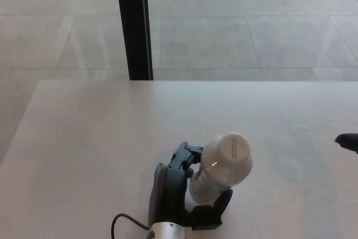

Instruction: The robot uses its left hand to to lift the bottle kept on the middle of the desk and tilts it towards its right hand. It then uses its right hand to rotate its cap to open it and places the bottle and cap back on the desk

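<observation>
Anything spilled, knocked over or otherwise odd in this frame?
Nothing stands out. The left hand grips the bottle, which looks capped; the desk shows no spill. Only a dark tip of the right hand shows at the edge.

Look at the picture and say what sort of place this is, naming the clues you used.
Probably an indoor lab or office space, though that is a guess. A plain pale desk stands on a floor of large grey tiles, with a black post behind it. The robot's left hand holds a bottle.

Pale, light-wood desk (100, 138), bare surface, tiled floor (235, 32) beyond its far edge
</observation>
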You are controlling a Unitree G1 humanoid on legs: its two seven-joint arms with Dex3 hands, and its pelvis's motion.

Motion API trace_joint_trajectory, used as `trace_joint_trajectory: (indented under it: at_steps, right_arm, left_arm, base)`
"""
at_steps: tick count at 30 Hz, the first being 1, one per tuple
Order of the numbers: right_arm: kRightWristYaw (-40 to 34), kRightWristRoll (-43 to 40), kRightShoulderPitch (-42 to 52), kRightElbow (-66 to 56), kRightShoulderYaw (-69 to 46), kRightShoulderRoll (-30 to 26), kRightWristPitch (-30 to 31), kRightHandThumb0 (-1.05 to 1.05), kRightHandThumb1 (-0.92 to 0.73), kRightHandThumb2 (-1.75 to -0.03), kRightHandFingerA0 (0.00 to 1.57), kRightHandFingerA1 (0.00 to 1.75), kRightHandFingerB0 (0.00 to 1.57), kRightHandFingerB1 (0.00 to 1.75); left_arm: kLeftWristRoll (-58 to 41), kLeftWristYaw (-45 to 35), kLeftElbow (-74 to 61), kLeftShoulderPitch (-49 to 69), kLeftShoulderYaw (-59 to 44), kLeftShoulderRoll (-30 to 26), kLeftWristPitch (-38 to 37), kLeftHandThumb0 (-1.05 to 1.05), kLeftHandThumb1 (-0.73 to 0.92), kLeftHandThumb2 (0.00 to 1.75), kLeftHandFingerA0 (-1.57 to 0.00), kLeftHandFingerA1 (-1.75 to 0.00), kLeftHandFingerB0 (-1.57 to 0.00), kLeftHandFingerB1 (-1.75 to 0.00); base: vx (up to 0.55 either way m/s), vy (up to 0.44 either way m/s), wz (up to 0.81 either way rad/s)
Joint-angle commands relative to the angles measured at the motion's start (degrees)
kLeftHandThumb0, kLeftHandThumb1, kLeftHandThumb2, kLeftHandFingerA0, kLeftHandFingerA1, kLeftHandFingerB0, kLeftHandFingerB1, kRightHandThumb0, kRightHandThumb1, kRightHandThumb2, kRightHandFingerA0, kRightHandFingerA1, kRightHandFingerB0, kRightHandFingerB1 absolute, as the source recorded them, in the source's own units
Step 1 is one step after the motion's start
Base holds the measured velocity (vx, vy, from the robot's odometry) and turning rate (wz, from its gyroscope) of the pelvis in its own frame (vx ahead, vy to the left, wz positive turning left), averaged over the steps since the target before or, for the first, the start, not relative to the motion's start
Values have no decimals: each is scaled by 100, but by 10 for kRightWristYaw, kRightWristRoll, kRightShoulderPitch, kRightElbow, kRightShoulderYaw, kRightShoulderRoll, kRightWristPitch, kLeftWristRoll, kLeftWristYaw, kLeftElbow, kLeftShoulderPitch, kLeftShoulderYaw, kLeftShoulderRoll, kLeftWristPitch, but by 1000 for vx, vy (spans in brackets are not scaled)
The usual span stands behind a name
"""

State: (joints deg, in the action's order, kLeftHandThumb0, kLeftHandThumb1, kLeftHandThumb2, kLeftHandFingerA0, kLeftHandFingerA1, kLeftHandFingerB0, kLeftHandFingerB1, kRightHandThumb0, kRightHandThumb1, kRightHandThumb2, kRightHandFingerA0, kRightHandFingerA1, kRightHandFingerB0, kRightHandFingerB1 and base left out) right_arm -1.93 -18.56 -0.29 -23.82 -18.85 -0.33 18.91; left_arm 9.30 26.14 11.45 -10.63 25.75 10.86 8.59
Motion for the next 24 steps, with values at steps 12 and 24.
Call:
trace_joint_trajectory:
  at_steps: [12,24]
  right_arm:
    - [31,18,48,-23,34,-32,-10,-45,-66,-60,93,109,59,42]
    - [68,173,83,-34,141,-163,-73,-47,-54,-56,88,98,53,38]
  left_arm:
    - [8,-27,-43,2,-19,21,25,-4,45,138,-99,-175,-78,-168]
    - [125,-241,-114,-123,58,-181,280,-8,60,72,-87,-117,-76,-68]
  base:
    - [0,0,0]
    - [0,0,0]
